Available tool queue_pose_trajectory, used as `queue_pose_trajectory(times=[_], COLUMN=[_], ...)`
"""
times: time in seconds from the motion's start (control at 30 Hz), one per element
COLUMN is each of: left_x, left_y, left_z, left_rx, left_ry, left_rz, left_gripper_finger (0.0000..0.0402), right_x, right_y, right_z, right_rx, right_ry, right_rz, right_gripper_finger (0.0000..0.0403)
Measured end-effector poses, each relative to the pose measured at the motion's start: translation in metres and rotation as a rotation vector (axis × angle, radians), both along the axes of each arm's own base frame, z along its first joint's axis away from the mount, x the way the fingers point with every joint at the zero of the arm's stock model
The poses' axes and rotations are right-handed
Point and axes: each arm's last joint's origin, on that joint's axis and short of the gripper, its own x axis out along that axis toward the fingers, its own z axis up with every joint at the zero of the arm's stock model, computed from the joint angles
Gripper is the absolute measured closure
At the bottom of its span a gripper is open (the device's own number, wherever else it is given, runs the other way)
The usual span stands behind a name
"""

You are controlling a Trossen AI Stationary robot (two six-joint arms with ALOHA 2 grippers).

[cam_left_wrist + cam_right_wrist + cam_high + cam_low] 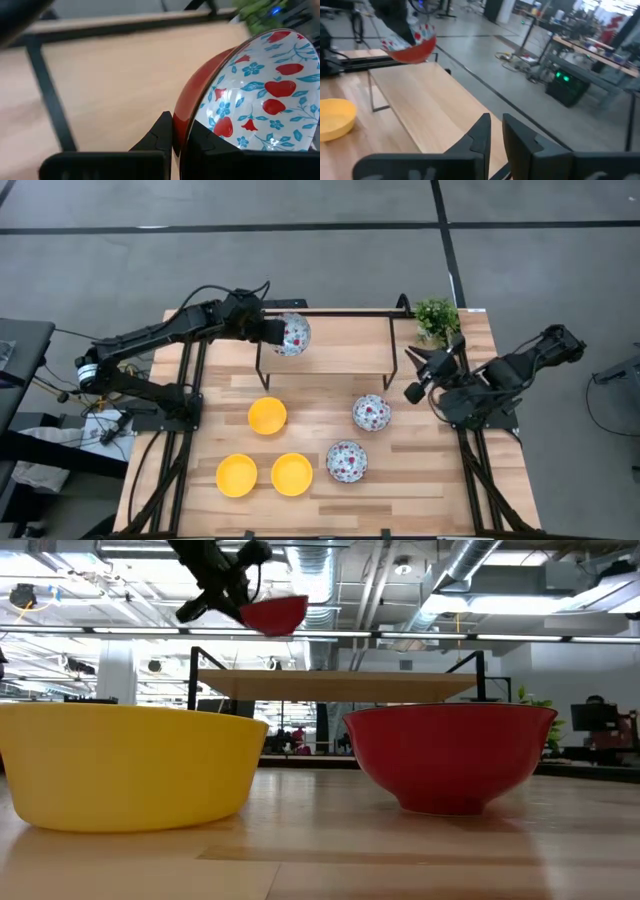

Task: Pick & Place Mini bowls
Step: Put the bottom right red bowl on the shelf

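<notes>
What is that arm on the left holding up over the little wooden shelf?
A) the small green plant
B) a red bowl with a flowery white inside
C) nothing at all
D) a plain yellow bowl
B: the left gripper pinches the rim of the floral bowl, red outside and white with red-blue flowers inside, above the shelf; the three yellow bowls lie on the table.

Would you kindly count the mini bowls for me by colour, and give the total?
Yellow bowls: 3
Floral bowls, red outside: 3, with two on the table and one held by the left gripper above the shelf
Total: 6 bowls
</notes>
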Motion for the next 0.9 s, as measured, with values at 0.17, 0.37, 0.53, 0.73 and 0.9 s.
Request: queue_pose_trajectory(times=[0.17, 0.37, 0.53, 0.73, 0.9], left_x=[0.002, 0.001, 0.003, 0.006, 0.006], left_y=[0.005, 0.014, 0.018, 0.024, 0.023], left_z=[-0.009, -0.016, -0.021, -0.029, -0.028], left_rx=[-0.052, -0.112, -0.159, -0.206, -0.21], left_ry=[0.039, 0.058, 0.063, 0.078, 0.076], left_rz=[0.017, 0.052, 0.06, 0.06, 0.06], left_gripper_finger=[0.039, 0.039, 0.039, 0.039, 0.039], right_x=[-0.021, -0.037, -0.042, -0.046, -0.052], right_y=[-0.003, -0.001, 0.002, -0.002, -0.011], right_z=[-0.014, -0.036, -0.045, -0.062, -0.066], right_rx=[0.042, 0.125, 0.145, 0.119, 0.058], right_ry=[-0.058, -0.195, -0.263, -0.284, -0.254], right_rz=[0.058, 0.146, 0.256, 0.243, 0.155], right_gripper_finger=[0.0388, 0.04, 0.0399, 0.04, 0.0396])
